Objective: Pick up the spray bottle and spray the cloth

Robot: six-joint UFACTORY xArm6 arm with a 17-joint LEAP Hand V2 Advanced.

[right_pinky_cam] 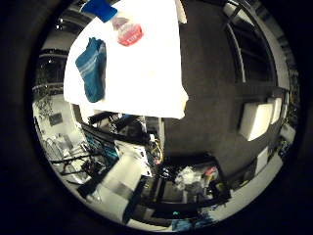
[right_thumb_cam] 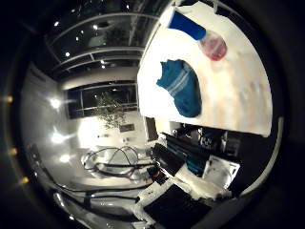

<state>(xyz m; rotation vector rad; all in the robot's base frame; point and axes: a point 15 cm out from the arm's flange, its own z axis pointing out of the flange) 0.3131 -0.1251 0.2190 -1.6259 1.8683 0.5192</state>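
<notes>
A spray bottle (right_thumb_cam: 202,36) with a blue top and a clear body of pink liquid stands upright on the white table (right_thumb_cam: 238,90). Beside it on the same table lies a crumpled blue cloth (right_thumb_cam: 181,87) with pale stripes. Both also show in the little finger side view, the bottle (right_pinky_cam: 122,27) next to the cloth (right_pinky_cam: 93,68). Both look small, so the palm is well away from them. No part of the hand shows in either view.
Past the table's edge stand dark racks and equipment (right_pinky_cam: 122,147) and a heap of white and black gear (right_thumb_cam: 190,191). A dark floor (right_pinky_cam: 210,88) runs alongside the table. Windows and ceiling lights (right_thumb_cam: 95,57) fill the room's far side.
</notes>
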